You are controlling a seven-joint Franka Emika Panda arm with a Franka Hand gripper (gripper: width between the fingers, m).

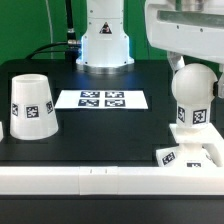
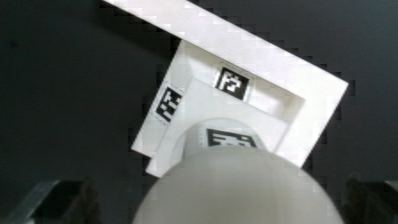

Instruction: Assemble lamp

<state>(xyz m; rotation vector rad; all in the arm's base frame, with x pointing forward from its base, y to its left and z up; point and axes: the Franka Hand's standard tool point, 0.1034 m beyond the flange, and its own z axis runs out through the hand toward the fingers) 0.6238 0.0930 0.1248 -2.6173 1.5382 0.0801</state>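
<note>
The white bulb stands upright at the exterior view's right, neck down, on the flat square base. My gripper comes down from above and is open around the bulb's ball. In the wrist view the bulb fills the foreground between my dark fingers, and the tagged base lies beneath it. The cone shade stands on the table at the exterior view's left, wide end down.
The marker board lies flat at the table's middle back. The arm's white pedestal stands behind it. A white rail runs along the table's front edge and turns up the right side.
</note>
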